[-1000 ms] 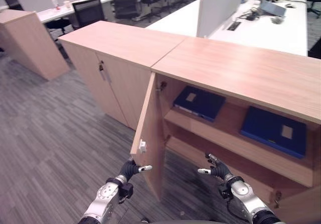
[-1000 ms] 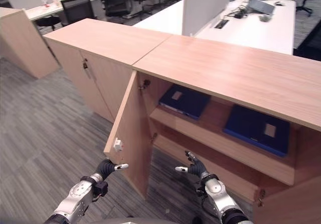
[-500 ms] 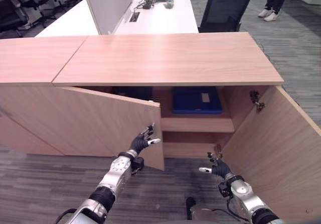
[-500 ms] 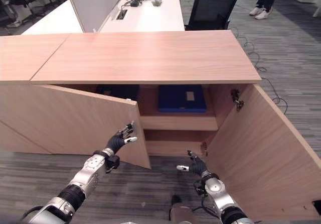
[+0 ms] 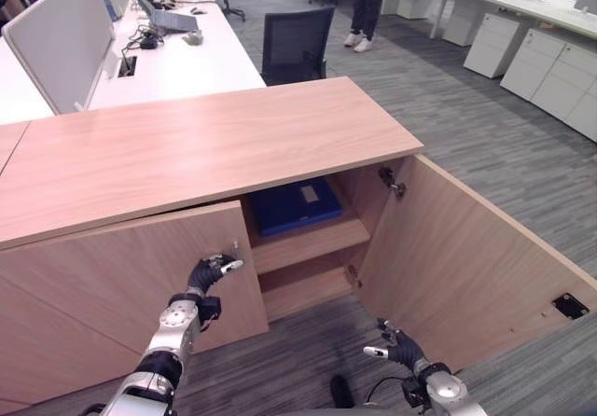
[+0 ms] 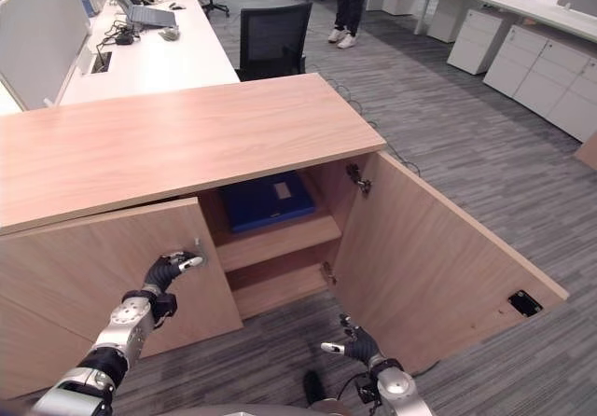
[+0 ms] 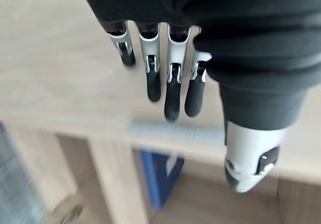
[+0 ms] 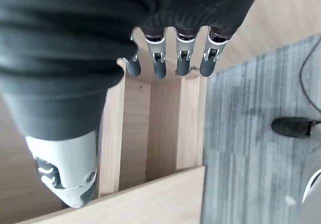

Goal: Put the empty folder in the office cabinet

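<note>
My left hand (image 5: 207, 270), fingers straight, moves near the left cabinet door (image 5: 112, 290) edge at 8 o'clock; right hand (image 5: 403, 351) relaxed, empty, low at 5 o'clock. Blue folders (image 5: 294, 204) shelved.

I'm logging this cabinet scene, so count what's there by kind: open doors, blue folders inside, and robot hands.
Cabinet doors: 2 (left door, right door)
Blue folders: 2 (blue folder, blue folder behind the left door)
Robot hands: 2 (left robot hand, right robot hand)
Total: 6
</note>
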`<state>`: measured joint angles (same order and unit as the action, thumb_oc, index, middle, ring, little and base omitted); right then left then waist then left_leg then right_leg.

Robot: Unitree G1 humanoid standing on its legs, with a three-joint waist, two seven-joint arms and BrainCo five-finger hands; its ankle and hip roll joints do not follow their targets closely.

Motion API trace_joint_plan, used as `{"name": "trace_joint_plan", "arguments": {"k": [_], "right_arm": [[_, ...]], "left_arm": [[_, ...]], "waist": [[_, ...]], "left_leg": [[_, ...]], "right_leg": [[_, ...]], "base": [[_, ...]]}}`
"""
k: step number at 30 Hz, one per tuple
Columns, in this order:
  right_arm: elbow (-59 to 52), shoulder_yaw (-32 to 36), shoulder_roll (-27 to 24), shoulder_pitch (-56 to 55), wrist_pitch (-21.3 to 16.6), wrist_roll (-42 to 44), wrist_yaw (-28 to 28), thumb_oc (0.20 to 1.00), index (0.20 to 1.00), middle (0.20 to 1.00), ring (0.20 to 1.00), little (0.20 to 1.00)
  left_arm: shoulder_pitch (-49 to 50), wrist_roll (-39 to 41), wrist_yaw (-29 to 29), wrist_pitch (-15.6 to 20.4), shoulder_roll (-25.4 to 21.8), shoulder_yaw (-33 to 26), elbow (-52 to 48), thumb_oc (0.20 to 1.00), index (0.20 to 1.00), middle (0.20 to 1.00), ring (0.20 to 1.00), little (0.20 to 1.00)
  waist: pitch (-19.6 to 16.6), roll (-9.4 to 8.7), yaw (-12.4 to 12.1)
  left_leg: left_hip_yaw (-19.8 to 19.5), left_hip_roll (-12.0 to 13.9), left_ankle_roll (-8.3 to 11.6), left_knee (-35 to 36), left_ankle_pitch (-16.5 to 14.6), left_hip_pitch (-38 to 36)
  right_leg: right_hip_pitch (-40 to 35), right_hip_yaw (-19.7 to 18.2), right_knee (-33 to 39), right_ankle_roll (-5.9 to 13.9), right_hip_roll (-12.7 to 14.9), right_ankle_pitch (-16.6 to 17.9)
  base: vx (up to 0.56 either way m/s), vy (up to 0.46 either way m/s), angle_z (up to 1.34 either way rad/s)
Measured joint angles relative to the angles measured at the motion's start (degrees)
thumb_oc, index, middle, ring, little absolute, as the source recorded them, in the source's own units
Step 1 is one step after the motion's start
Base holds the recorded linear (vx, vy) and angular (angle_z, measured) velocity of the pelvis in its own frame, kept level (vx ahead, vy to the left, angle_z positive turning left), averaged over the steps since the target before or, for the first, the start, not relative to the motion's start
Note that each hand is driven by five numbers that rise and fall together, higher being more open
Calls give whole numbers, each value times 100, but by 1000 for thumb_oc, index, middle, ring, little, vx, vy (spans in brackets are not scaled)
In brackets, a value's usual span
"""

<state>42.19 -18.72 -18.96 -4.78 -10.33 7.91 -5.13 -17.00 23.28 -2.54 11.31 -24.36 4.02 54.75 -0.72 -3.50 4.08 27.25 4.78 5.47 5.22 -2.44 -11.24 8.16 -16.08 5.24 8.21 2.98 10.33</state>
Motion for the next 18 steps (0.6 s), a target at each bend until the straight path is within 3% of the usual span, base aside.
{"name": "trace_joint_plan", "arguments": {"k": [4, 5, 6, 7, 8, 13, 15, 18], "right_arm": [[34, 139, -51, 31, -49, 2, -6, 1000, 1000, 1000, 1000, 1000], [39, 137, -61, 18, -52, 1, -28, 1000, 1000, 1000, 1000, 1000], [47, 120, -32, 52, -59, 2, -55, 1000, 1000, 1000, 1000, 1000], [59, 122, -30, 97, -61, 2, -54, 1000, 1000, 1000, 1000, 1000], [60, 108, -30, 157, -70, 4, -51, 1000, 1000, 1000, 1000, 1000], [78, 39, 9, 404, -71, 5, -52, 1000, 1000, 1000, 1000, 1000], [168, 63, 23, 508, -70, 5, -47, 1000, 1000, 1000, 1000, 1000], [293, 110, 90, 522, -61, 5, -44, 1000, 1000, 1000, 1000, 1000]], "left_arm": [[-230, 7, -61, 17, -534, -193, 226, 1000, 1000, 1000, 1000, 1000], [-238, 15, -58, 27, -571, -214, 230, 1000, 1000, 1000, 1000, 1000], [-285, 25, -93, 28, -748, -206, 333, 1000, 1000, 1000, 1000, 1000], [-302, 52, -89, 27, -798, -211, 439, 1000, 1000, 1000, 1000, 1000], [-314, 124, -88, 28, -850, -218, 524, 1000, 1000, 1000, 1000, 1000], [-336, 188, -64, 19, -951, -387, 503, 1000, 1000, 1000, 1000, 1000], [-257, 292, -7, 54, -869, -423, 51, 1000, 1000, 1000, 1000, 1000], [131, 455, 103, 141, -591, -491, -802, 1000, 1000, 1000, 1000, 1000]], "waist": [[28, 15, -91], [12, -31, -119], [-12, -263, -148], [-22, -295, -153], [-28, -348, -162], [105, -391, -218], [247, -343, -372], [309, -387, -495]], "left_leg": [[297, 184, 29, 51, -34, 97], [343, 210, 50, 47, -24, 89], [340, 108, 109, -13, 13, 91], [362, 133, 126, -11, 15, 100], [365, 145, 138, -10, 24, 111], [397, 155, 197, -3, 60, 196], [427, 203, 161, 43, 86, 230], [346, 130, 173, 18, 59, 189]], "right_leg": [[269, 265, -119, 277, -78, -208], [350, 372, -294, 271, -108, -213], [461, 418, -398, 138, -105, 149], [469, 407, -366, -3, -123, 170], [469, 388, -301, 32, -130, 214], [465, 386, -121, 10, -127, 218], [491, 480, -31, 89, -100, 9], [522, 589, -225, 24, -53, 39]], "base": [[-11, 36, -42], [-18, 17, -28], [-11, 23, -22], [6, 22, -18], [8, 10, -16], [11, 39, -8], [-4, 34, -6], [-56, 30, 12]]}}
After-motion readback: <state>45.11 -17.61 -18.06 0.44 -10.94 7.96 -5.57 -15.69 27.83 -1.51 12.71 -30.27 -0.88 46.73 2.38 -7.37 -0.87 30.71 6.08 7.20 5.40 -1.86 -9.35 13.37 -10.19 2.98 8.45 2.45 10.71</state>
